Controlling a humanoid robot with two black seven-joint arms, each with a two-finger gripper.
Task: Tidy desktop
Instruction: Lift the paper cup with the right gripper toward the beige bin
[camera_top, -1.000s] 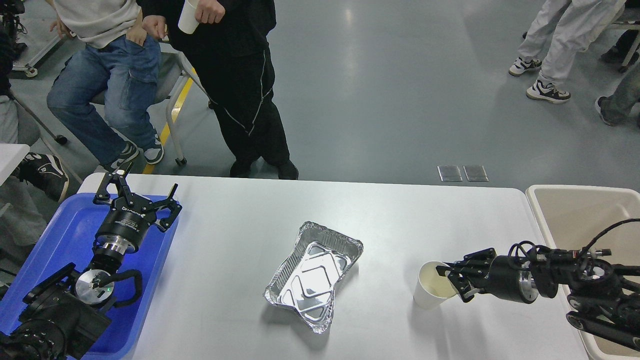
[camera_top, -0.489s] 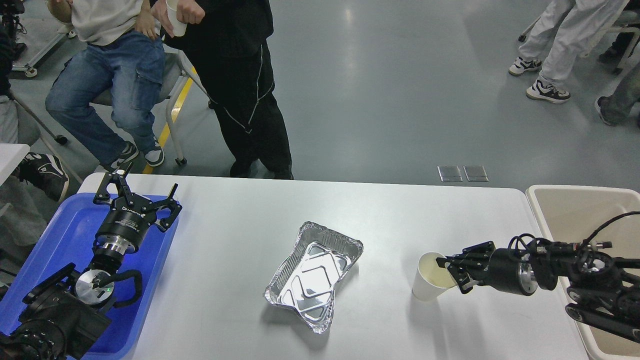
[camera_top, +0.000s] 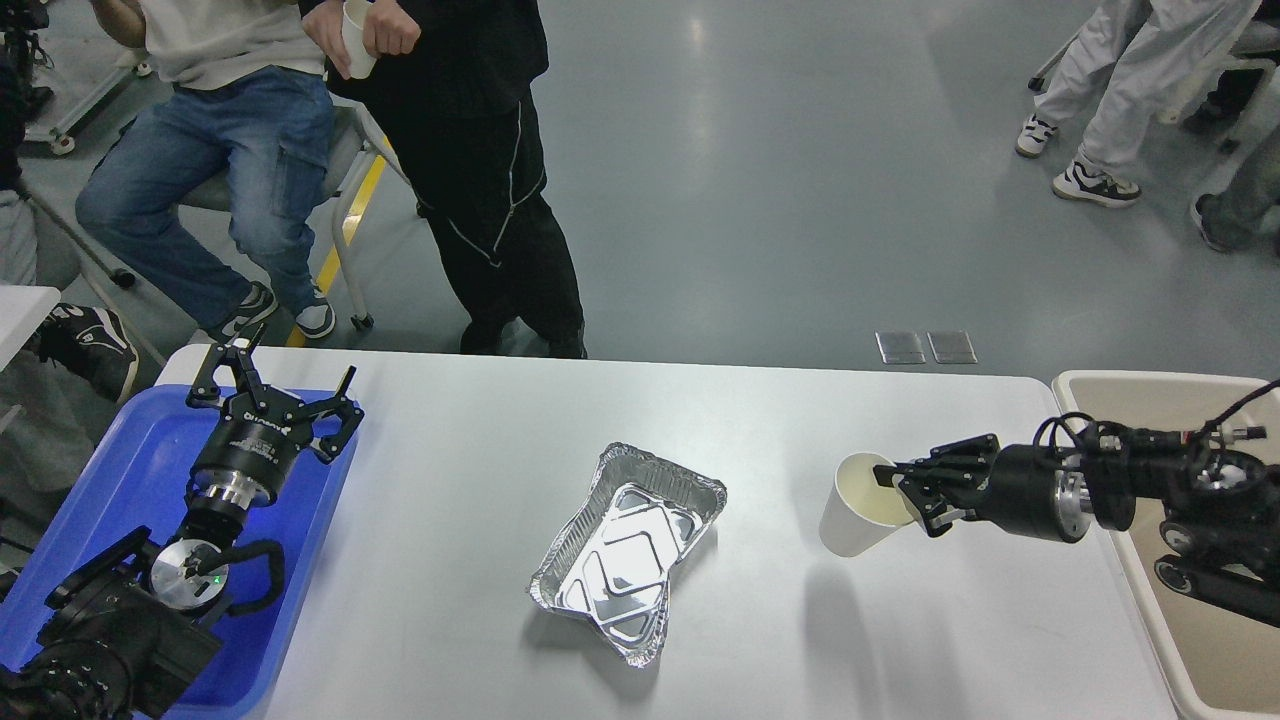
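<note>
The white desktop (camera_top: 480, 480) fills the lower part of the head view. My right gripper (camera_top: 900, 490) is shut on the rim of a white paper cup (camera_top: 852, 508) and holds it tilted, lifted above the desktop at the right; its shadow lies below it. A crumpled foil tray (camera_top: 625, 550) lies empty on the middle of the desktop. My left gripper (camera_top: 270, 385) is open and empty, above the far end of the blue plastic tray (camera_top: 120, 480) at the left.
A beige rectangular bin (camera_top: 1150, 420) stands just past the desktop's right edge, under my right arm. Several people stand and sit beyond the far edge of the desktop, one close at the far left.
My right gripper has lifted the paper cup up. The left arm has not moved.
</note>
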